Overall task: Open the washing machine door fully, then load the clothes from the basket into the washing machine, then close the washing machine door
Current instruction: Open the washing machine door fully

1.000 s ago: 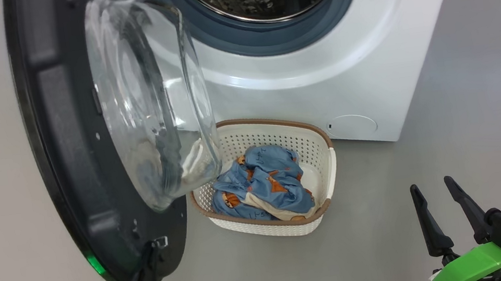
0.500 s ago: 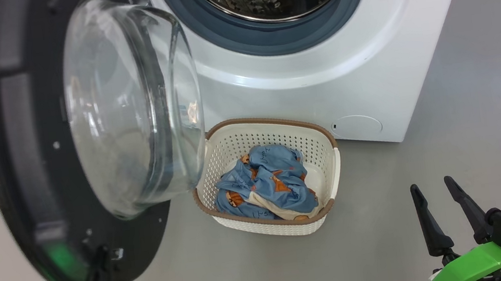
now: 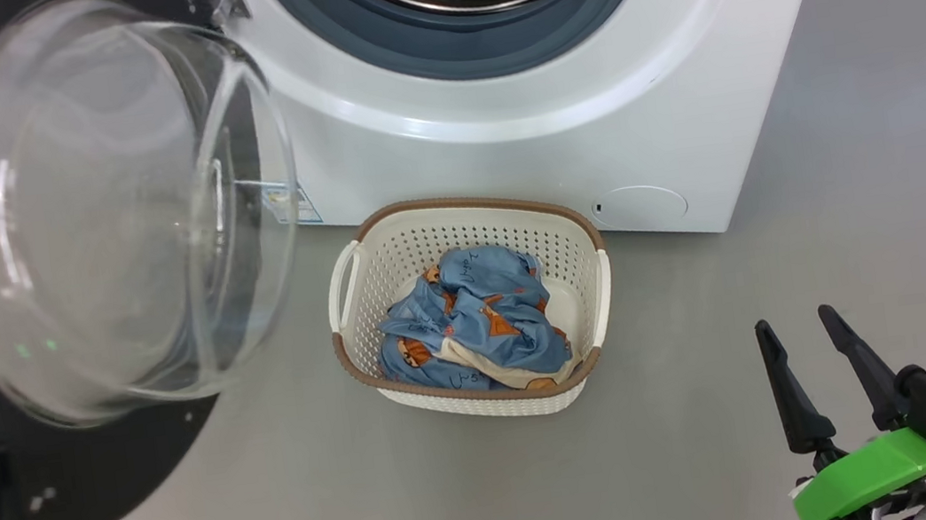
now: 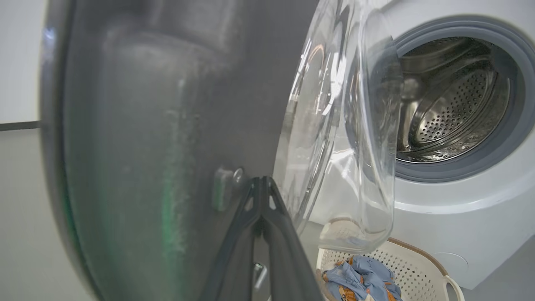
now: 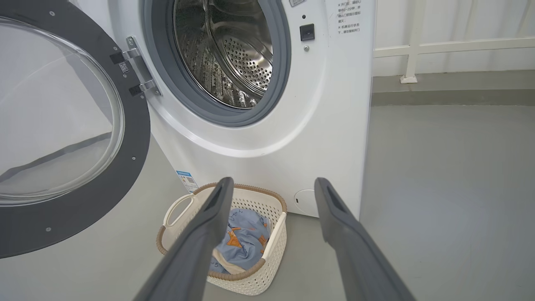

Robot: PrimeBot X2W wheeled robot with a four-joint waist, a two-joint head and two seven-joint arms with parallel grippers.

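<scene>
**Washing machine** [image 3: 518, 136]: the drum mouth stands uncovered, and you can see no laundry inside it. Whatever you carry up must clear the grey gasket [image 3: 481, 56]. A sleeve left trailing there would likely foul the closing step.

**Washing machine door** [image 3: 97, 474]: swung out on its hinge at the robot's left, with its glass bowl [image 3: 108, 217] bulging toward the basket. Judge it not yet settled at full swing. If your push slackens, it may drift back across the path between basket and drum.

**Basket** [image 3: 473, 201]: on the floor just before the machine's front panel, below the drum mouth, near the bowl but apart from it. It looks light, so a sideways nudge on the rim could skid or tip it.

**Clothes** [image 3: 472, 330]: bunched in the basket, blue and cream folds tangled together. A shallow pinch may lift one piece and drag the rest over the rim.

**Left claw** [image 4: 261, 184]: pressed together, with its tips at the door's inner face beside a small latch fitting [image 4: 225, 193]. That face is smooth, so expect the tips to slide off if you press at a slant.

**Right claw** [image 3: 795, 322]: spread and holding nothing, above the floor well to the right of the basket. Its long fingers could clip the rim on the way in.
</scene>
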